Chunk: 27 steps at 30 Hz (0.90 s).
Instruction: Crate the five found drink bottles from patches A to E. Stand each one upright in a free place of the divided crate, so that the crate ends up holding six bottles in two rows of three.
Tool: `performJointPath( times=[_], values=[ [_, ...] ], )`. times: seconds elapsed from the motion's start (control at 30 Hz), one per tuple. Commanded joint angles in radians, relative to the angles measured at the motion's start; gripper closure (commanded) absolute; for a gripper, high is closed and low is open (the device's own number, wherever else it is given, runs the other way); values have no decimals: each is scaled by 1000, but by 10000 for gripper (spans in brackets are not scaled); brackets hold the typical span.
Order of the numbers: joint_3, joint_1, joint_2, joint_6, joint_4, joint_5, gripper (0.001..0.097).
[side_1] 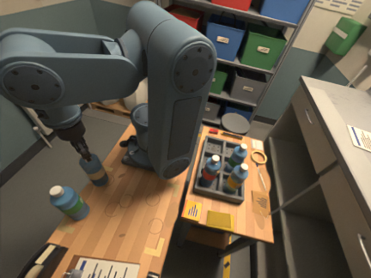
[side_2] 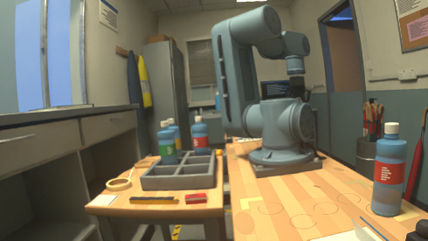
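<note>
On the wooden bench's left side two blue bottles stand upright: one with a tan label [side_1: 95, 170] near the far edge, and one with a white cap and green label [side_1: 68, 202] nearer the front. My gripper [side_1: 85, 156] is open and empty, right at the top of the tan-labelled bottle, whose cap it hides. On the side table the grey divided crate [side_1: 220, 168] holds three upright bottles, with red [side_1: 210, 170], green [side_1: 237, 155] and yellow [side_1: 237, 176] labels. From the second side camera the near bottle [side_2: 388, 170] shows a red label.
Shelves with coloured bins [side_1: 240, 40] stand behind the side table. A tape roll [side_1: 259, 157], small blocks and cards lie around the crate. Grey cabinets [side_1: 326, 141] flank the right. Circle marks and papers sit on the bench, and my arm's base [side_2: 284, 131] stands at its far end.
</note>
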Motion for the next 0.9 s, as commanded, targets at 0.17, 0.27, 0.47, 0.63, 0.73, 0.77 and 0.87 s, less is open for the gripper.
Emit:
performJointPath(
  times=[0.17,0.27,0.47,0.63,0.73,0.77,0.87],
  values=[
    [0,0,0,0,0,-1,481],
    [0,0,0,0,0,-1,481],
    [0,0,0,0,0,-1,551],
    [0,0,0,0,0,-1,651],
    [0,0,0,0,0,-1,711],
    [0,0,0,0,0,-1,731],
    [0,0,0,0,0,-1,791]
  ],
)
